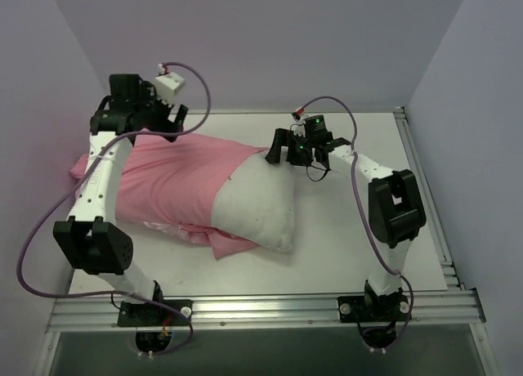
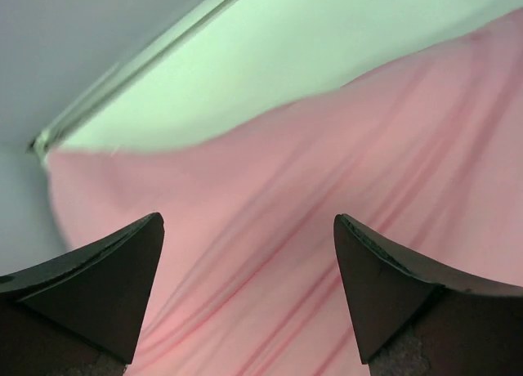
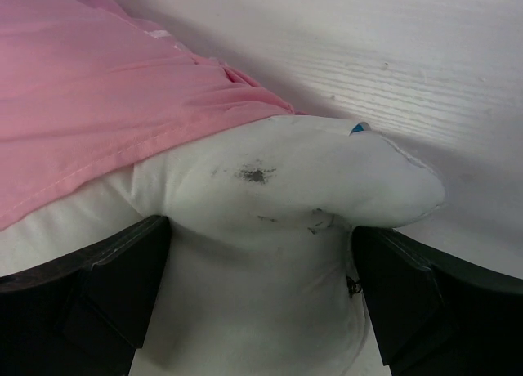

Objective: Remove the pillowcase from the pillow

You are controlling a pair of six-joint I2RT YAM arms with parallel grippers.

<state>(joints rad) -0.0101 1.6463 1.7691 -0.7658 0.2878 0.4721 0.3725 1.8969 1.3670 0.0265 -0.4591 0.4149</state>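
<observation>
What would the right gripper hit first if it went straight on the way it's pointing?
Most likely the pillow: its bare white corner lies just ahead, between the open fingers of the right gripper.

There is one pink pillowcase (image 1: 167, 184), one white pillow (image 1: 257, 204) and one table (image 1: 351, 257). Two robot arms are in view, the left arm (image 1: 98, 180) and the right arm (image 1: 396, 204), with two grippers: the left gripper (image 1: 170, 117) and the right gripper (image 1: 280, 154).

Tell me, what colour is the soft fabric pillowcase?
The soft fabric pillowcase is pink, seen best in the top external view.
</observation>
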